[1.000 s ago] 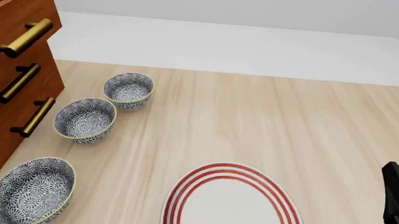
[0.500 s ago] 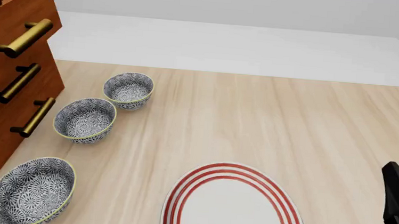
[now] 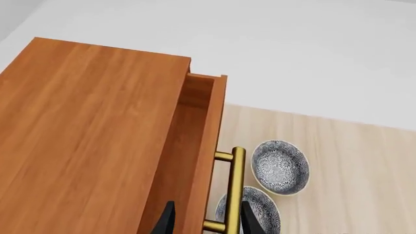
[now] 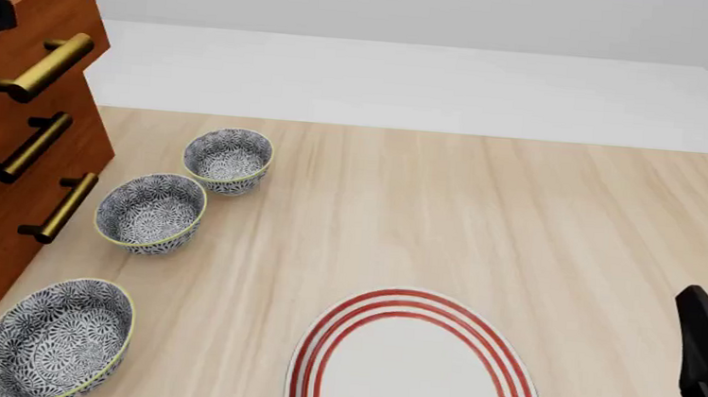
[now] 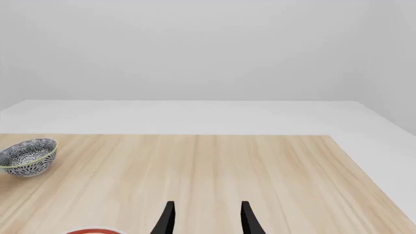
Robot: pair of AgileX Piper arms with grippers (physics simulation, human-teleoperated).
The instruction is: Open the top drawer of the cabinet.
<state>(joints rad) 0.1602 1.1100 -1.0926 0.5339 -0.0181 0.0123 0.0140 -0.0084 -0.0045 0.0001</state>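
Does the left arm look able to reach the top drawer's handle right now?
Probably yes. In the wrist view the left gripper is open and above the top drawer, its fingertips either side of the drawer front, with the brass handle just beside them. Nothing lies between; the drawer already stands slightly open.

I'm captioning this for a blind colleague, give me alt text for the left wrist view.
Seen from above, the cabinet has its top drawer pulled partly open, brass handle facing two patterned bowls on the table. The open left gripper straddles the drawer front.
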